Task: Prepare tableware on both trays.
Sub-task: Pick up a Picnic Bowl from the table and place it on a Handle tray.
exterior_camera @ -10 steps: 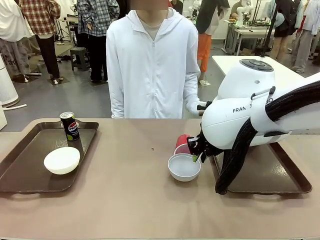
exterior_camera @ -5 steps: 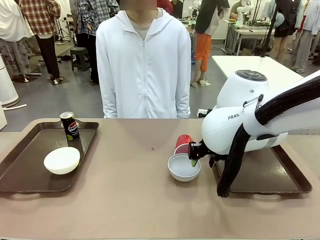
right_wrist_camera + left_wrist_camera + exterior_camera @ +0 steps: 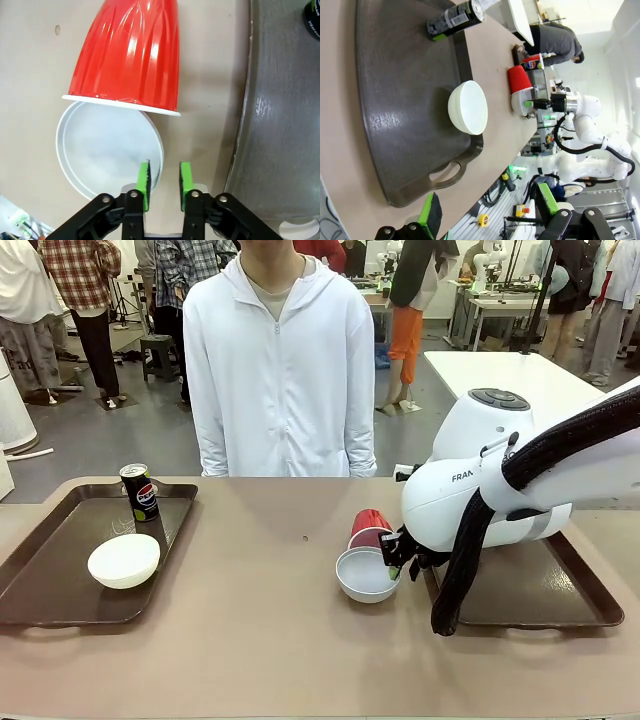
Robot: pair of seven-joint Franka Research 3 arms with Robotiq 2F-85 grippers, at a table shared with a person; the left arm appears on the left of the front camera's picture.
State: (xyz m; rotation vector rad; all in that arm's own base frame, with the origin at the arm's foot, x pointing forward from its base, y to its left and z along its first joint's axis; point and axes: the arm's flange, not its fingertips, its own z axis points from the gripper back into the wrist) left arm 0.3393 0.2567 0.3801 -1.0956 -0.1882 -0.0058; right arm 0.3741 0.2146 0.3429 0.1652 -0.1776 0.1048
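- The right gripper (image 3: 165,171) has its green pads (image 3: 144,180) drawn close together over the near rim of a small white bowl (image 3: 102,150). One pad is inside the wall and one outside, which I read as a pinch on the rim.
- That white bowl sits on the bare tan tabletop (image 3: 250,640), between the two trays. It is just beside the edge of the right tray (image 3: 285,125) and not yet on it.
- A red cup (image 3: 130,55) lies on its side at the bowl's far side. Its lip seems to overlap the bowl's rim in the right wrist view, but I cannot tell whether they touch.
- A black can (image 3: 313,20) shows partly at the corner of that view, over the right tray.
- Handling, as a judgement: the bowl looks light, stiff and smooth.
  - The rim is the only place narrow jaws can take it, so a deep bite over the wall suits best.
  - Held from one side it may tilt or slip, so a low, level carry onto the tray seems wise.
  - The cup is light and could roll if the bowl nudges it.
- The left gripper (image 3: 488,207) hangs off the near side of the left tray (image 3: 45,580) with its fingers spread wide and nothing between them.
- The left tray carries a second white bowl (image 3: 123,560) near its middle and an upright Pepsi can (image 3: 140,492) at its far edge.
- A person (image 3: 280,370) in a white hooded jacket stands at the far side of the table.
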